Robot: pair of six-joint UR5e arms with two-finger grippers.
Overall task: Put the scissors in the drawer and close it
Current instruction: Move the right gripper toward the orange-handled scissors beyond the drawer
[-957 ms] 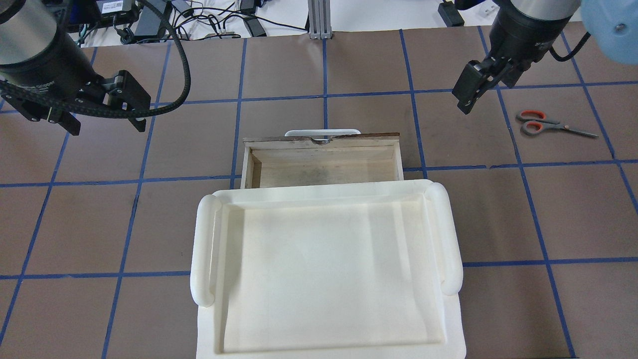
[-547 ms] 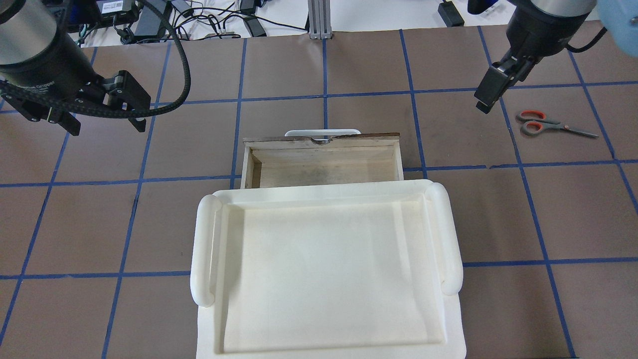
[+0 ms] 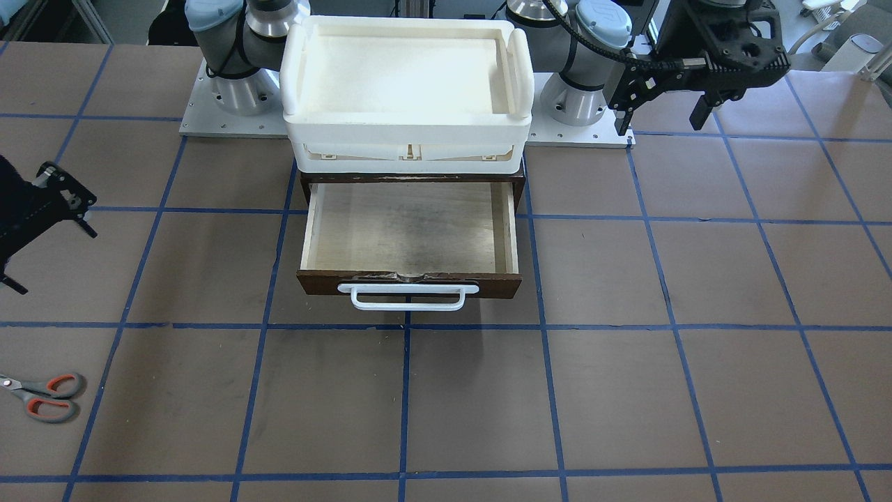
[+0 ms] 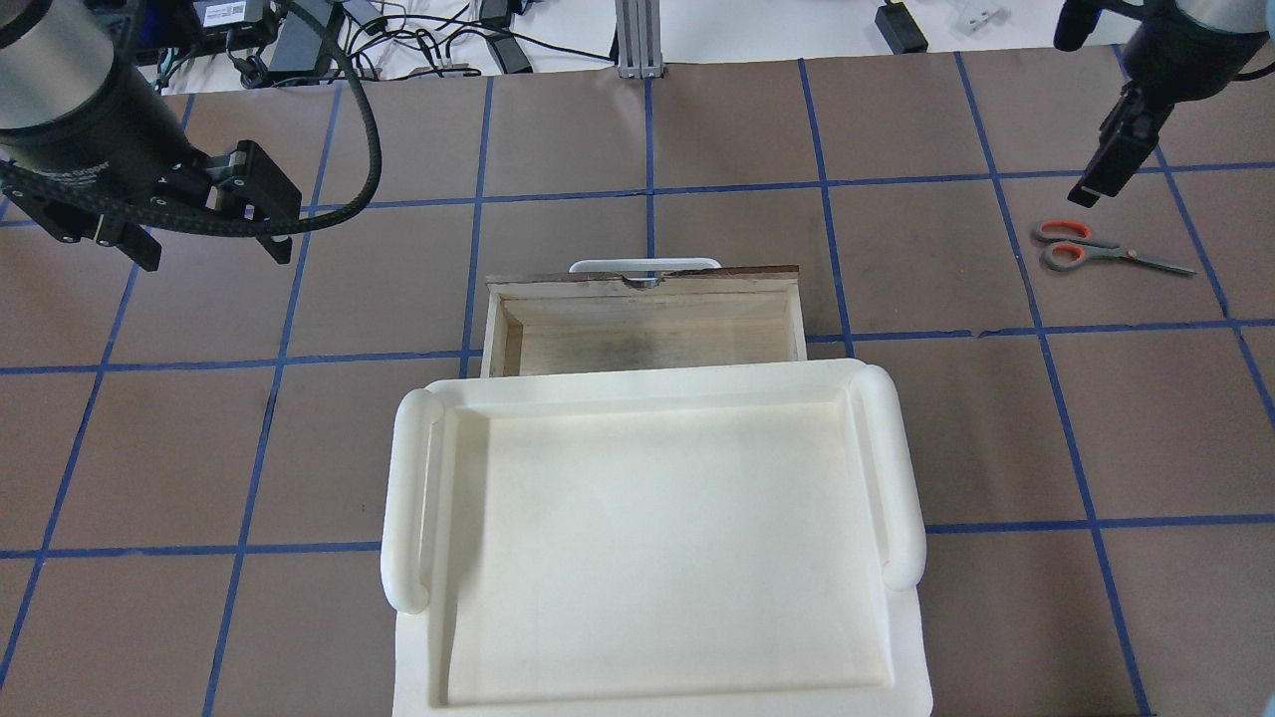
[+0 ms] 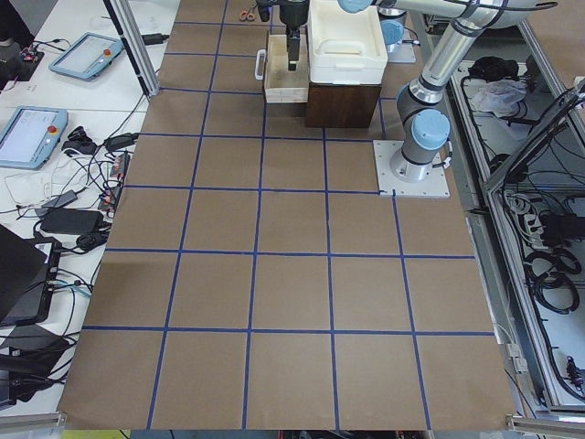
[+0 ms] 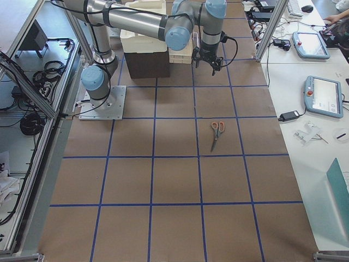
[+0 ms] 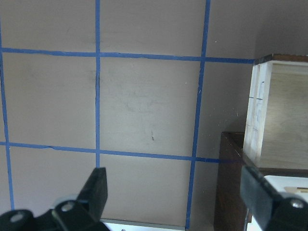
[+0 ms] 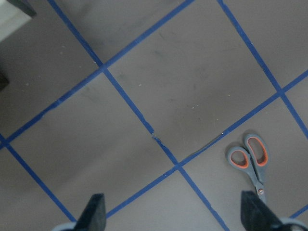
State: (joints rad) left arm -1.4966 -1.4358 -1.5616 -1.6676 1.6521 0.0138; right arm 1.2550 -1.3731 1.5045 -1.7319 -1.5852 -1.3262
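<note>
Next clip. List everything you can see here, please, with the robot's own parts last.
Small scissors with grey handles and orange-red loops: one, flat on the table, on the robot's right, apart from the drawer.
Shallow dark-brown wooden drawer with white bar handle: one, pulled open, nothing inside.
Dark-brown cabinet: one, table centre, holds the drawer.
White plastic tray: one, on top of the cabinet.
Brown table with blue tape grid: one.
Left gripper: black, open, holding nothing.
Right gripper: black, open, above the table near the scissors.

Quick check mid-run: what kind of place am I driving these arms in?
Likely a robotics lab workcell: the table is gridded with blue tape, teach pendants lie on the side bench, and cables trail behind the table.
</note>
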